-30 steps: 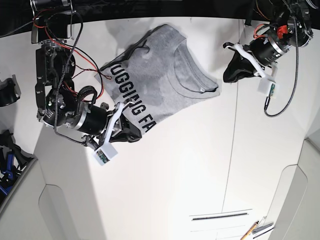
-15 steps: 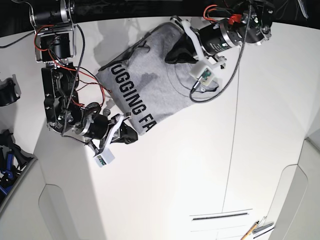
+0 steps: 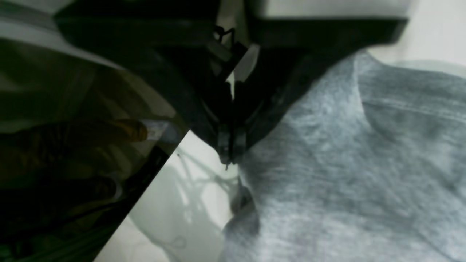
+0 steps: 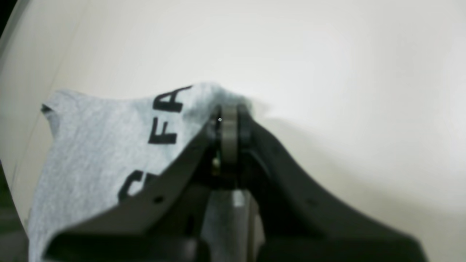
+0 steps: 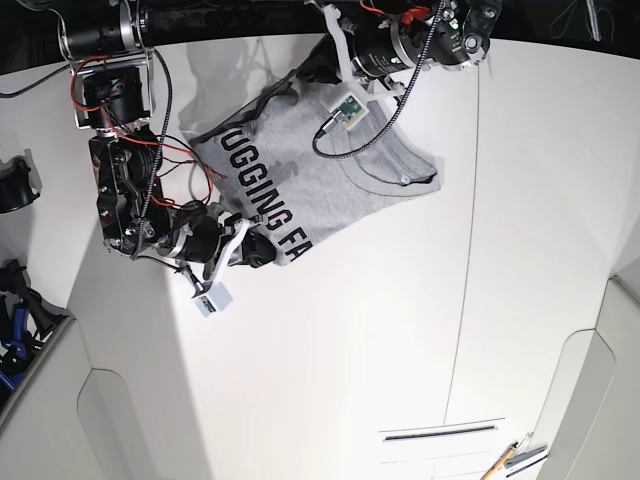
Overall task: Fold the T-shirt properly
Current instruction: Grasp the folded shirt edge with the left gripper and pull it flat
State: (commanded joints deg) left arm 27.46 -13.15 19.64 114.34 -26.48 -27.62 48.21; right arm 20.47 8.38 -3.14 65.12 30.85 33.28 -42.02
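Observation:
The grey T-shirt (image 5: 330, 165) lies partly folded on the white table, with black lettering along its lower-left edge and the crew neck to the right. My right gripper (image 5: 262, 250) is shut on the shirt's lower corner beside the letters "FA"; the right wrist view shows the fabric (image 4: 109, 138) pinched at the gripper's tips (image 4: 229, 112). My left gripper (image 5: 308, 75) is at the shirt's top-left edge. In the left wrist view its tips (image 3: 228, 154) are shut and touch the edge of the grey cloth (image 3: 327, 182); I see no fabric between them.
The table (image 5: 350, 350) has a seam (image 5: 468, 260) running down its right half. Its back edge and the dark floor (image 3: 72, 163) lie just beyond the left gripper. Black gear (image 5: 15, 185) sits at the left, and a pencil (image 5: 500, 462) at the bottom.
My left arm swung from the right side across the shirt to its top-left edge. My right gripper, holding the corner, shifted slightly up and left.

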